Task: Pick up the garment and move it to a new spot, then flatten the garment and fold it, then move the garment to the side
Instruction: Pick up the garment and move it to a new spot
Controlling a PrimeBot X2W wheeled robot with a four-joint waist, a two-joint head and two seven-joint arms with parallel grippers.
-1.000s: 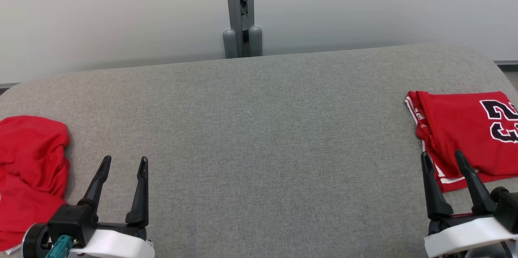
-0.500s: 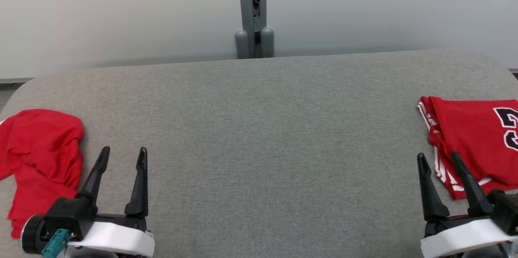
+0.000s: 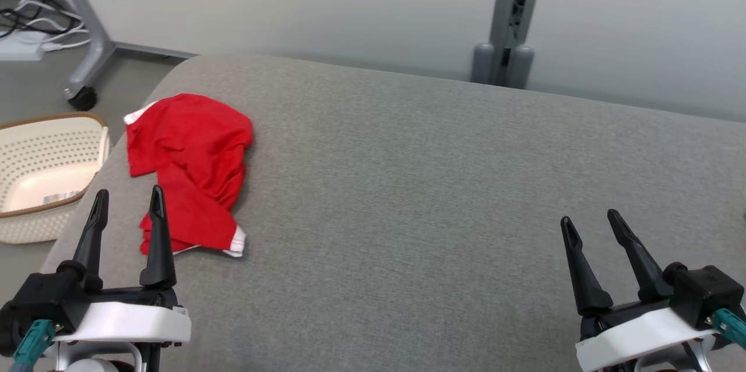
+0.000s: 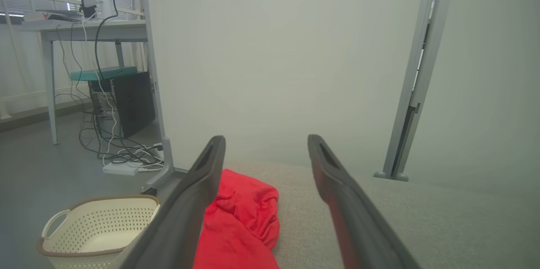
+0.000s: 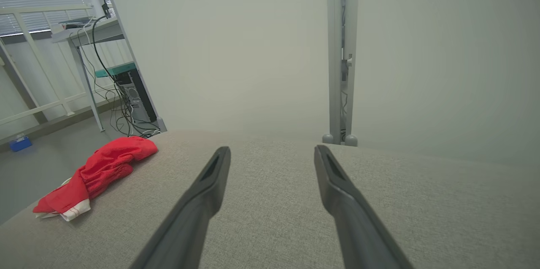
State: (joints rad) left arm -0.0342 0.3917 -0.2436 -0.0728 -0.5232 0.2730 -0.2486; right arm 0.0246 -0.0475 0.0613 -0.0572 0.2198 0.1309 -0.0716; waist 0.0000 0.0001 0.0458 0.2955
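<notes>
Across the foreground, a broad grey fabric-covered table (image 3: 408, 197) with rounded corners, backed by pale partition panels (image 3: 291, 4) joined at a grey metal post (image 3: 516, 4). Off the table's left end, grey floor, a castered stand leg (image 3: 93, 45) and tangled cables (image 3: 29, 16). Farther back in the left wrist view, a desk (image 4: 93, 28) with a dark computer tower (image 4: 133, 96) beneath.

On the floor beside that left end, a cream perforated basket (image 3: 35, 150) with a brown rim; inside, a small pale slip (image 3: 58, 196) on its bottom.

Near the table's left edge, the red garment (image 3: 186, 162), crumpled in a heap, white trim showing at its far corner and near hem.

Low at the left, the left gripper (image 3: 129, 192), fingers spread wide, holding nothing; one fingertip crossing the garment's near edge as seen from the head, contact impossible to tell. Low at the right, the right gripper (image 3: 589, 217), likewise spread wide and empty, above bare fabric, well apart from the garment.
</notes>
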